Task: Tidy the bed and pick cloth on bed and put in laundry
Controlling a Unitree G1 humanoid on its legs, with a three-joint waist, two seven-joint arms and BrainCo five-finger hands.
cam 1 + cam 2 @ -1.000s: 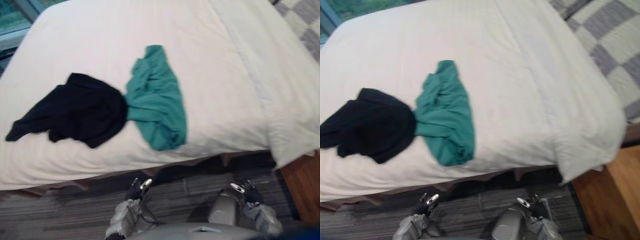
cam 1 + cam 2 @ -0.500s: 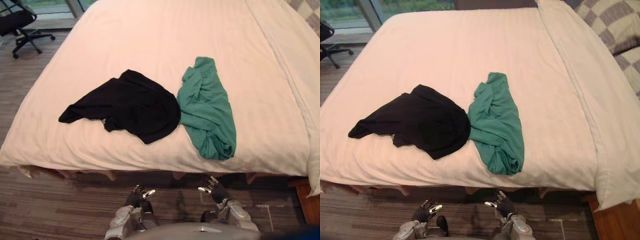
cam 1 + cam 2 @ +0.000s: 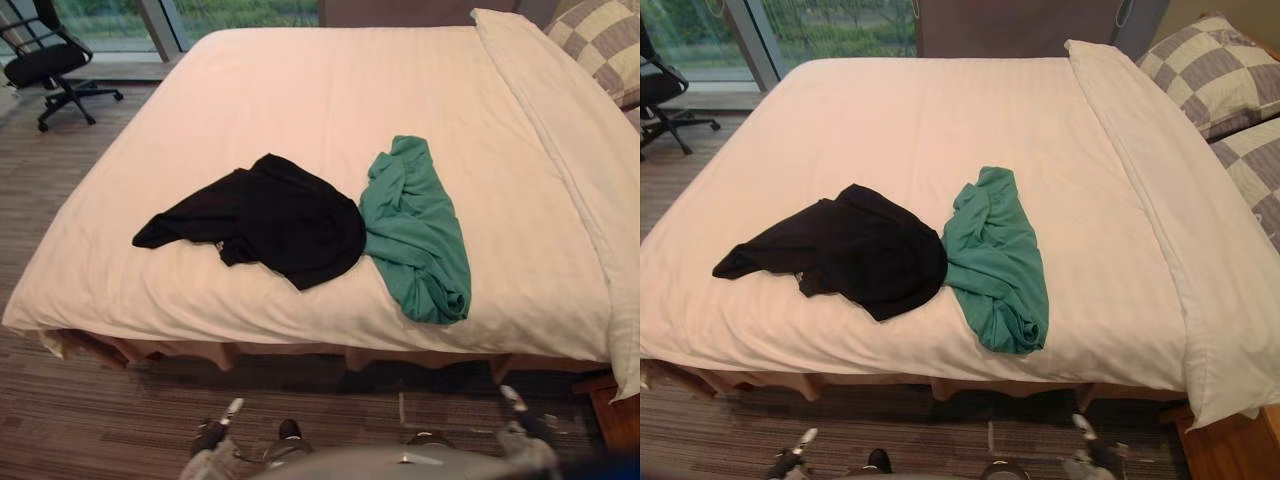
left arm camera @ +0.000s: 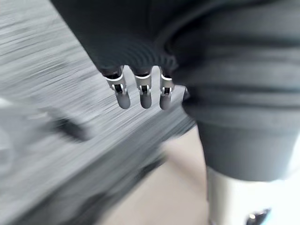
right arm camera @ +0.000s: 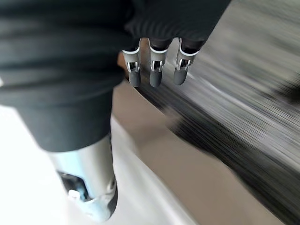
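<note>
A wide bed (image 3: 300, 90) under a pale, faintly striped cover takes up most of the head views, its near edge running across in front of the robot. Two garments lie on it, towards that near edge. A black cloth (image 3: 270, 220) is spread in a loose, crumpled heap, with one narrow end trailing out to the robot's left. A green cloth (image 3: 420, 235) lies just to its right, bunched lengthwise and stretching from mid-bed down towards the near edge. The two touch where the black cloth's right side meets the green cloth's left side.

A whiter band of bedding (image 3: 560, 120) runs along the bed's right side, and checked pillows (image 3: 1205, 75) sit beyond it at the far right. A black office chair (image 3: 45, 60) stands on the floor by the window at the far left.

Both arms hang low over the striped grey carpet (image 3: 100, 420), short of the bed and well apart from either garment. The left robot hand (image 4: 143, 91) has its fingers straight and pointing down with nothing in them – the wrist view shows blurred carpet past the tips. The right robot hand (image 5: 154, 70) is the same: fingers extended, thumb set apart, holding nothing.
</note>
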